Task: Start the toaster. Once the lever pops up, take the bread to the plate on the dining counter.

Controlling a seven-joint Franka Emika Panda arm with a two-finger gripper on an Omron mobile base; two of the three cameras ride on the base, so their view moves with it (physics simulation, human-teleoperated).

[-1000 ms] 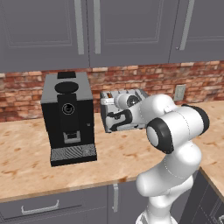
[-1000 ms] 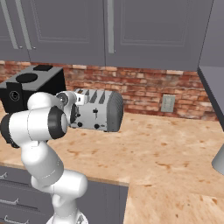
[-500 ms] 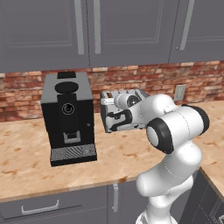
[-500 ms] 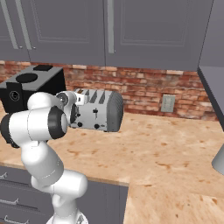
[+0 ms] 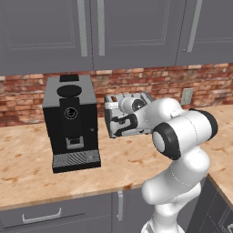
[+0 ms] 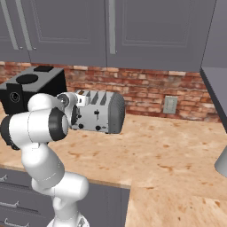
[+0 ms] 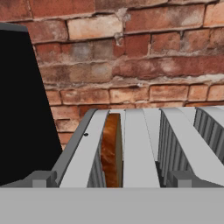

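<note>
While the arm reaches in over the wall counter [image 6: 168, 150], you are waiting for the toaster's lever to pop up, with the lever apparently already pressed. The toaster sits toward the back edge of the counter, close to the brick wall, just beside a black coffee machine [image 5: 72, 121]. The gripper [image 5: 119, 122] is at the toaster's front face, up near its top edge, and its jaws stand spread wide with nothing between them.

From the hand view you look down along the toaster's top slots. One slice of bread [image 7: 111, 151] stands upright in the slot nearest the coffee machine, its brown crust level with the slot's rim. The neighbouring slots look empty.

Your next move likely calls for waiting for the lever to pop before lifting the bread.

By count: one toaster, one bread slice, one coffee machine, one wall outlet [image 6: 169, 105] on the brick. How many slots the toaster has cannot be counted exactly.
</note>
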